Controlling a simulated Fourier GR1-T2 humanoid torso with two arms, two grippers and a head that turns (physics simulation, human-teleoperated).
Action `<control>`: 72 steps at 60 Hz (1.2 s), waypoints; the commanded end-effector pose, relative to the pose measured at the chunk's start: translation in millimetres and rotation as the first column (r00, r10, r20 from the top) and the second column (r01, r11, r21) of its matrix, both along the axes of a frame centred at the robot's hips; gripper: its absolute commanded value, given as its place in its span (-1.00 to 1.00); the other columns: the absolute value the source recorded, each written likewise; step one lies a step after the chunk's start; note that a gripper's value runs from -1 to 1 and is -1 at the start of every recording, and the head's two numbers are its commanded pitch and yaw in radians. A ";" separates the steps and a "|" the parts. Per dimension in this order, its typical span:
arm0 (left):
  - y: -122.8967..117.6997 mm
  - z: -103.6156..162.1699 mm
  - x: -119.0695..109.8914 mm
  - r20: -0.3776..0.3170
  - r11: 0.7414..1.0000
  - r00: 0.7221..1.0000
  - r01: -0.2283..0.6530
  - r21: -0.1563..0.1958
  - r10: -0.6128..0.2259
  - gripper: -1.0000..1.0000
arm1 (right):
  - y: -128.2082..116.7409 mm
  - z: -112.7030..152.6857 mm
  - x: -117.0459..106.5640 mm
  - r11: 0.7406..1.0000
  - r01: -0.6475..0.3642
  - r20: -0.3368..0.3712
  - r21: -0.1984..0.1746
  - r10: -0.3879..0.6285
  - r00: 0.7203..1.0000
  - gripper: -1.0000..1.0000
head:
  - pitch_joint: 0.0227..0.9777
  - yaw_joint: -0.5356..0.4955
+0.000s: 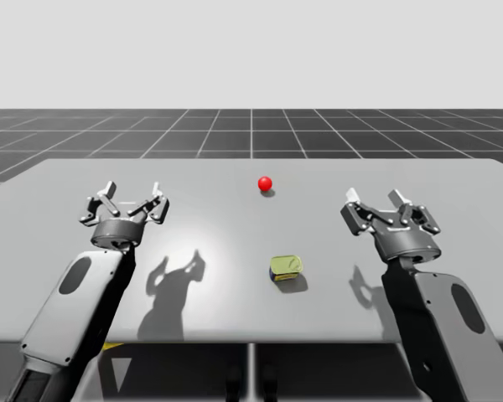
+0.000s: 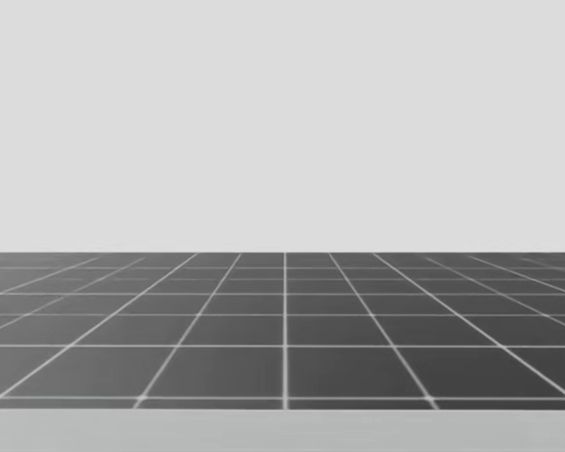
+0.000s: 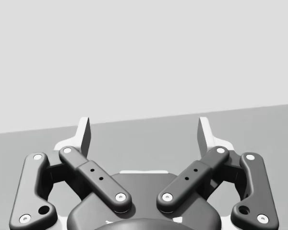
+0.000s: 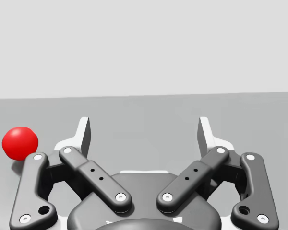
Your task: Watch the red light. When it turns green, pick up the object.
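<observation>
A red ball-shaped light (image 1: 265, 182) sits on the grey table (image 1: 235, 226) near its far middle; in the right wrist view the red light (image 4: 19, 143) lies ahead of my right gripper and off to one side. A small yellow-green flat tin (image 1: 286, 268) lies nearer the table's front, between my arms. My left gripper (image 1: 134, 198) hovers open over the left part of the table, well apart from the tin. My right gripper (image 1: 393, 203) hovers open to the right of the tin. Nothing is between the left gripper's (image 3: 144, 136) or the right gripper's (image 4: 144, 136) fingers.
The table's front edge (image 1: 251, 341) runs just behind my forearms. A dark gridded floor (image 2: 282, 330) stretches beyond the table's far edge. Bare tabletop lies around the tin and the light.
</observation>
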State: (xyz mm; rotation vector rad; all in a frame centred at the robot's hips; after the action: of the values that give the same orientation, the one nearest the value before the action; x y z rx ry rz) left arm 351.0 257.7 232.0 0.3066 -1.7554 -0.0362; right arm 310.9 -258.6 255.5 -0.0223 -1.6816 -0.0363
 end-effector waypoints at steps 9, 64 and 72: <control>4.0 -8.2 7.1 -0.013 1.000 1.000 -0.017 0.019 0.017 -1.00 | -7.6 -8.2 3.9 1.000 0.017 -0.023 -0.009 -0.017 1.000 -1.00 | -0.79 0.06; 3.2 -6.8 5.9 -0.013 1.000 1.000 0.020 0.005 -0.020 -1.00 | -7.7 -8.1 5.1 0.998 0.041 -0.031 -0.038 -0.043 0.999 -1.00 | 0.11 -0.10; 2.6 -6.6 5.2 -0.012 1.000 1.000 0.023 0.003 -0.023 -1.00 | -7.6 -8.0 5.0 0.998 0.042 -0.030 -0.039 -0.043 0.999 -1.00 | 0.11 -0.09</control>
State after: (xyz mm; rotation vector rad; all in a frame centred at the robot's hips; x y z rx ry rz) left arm 356.6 261.3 225.2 0.2964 -1.7456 -0.0571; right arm 315.9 -266.1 247.5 -0.0856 -1.6504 -0.0360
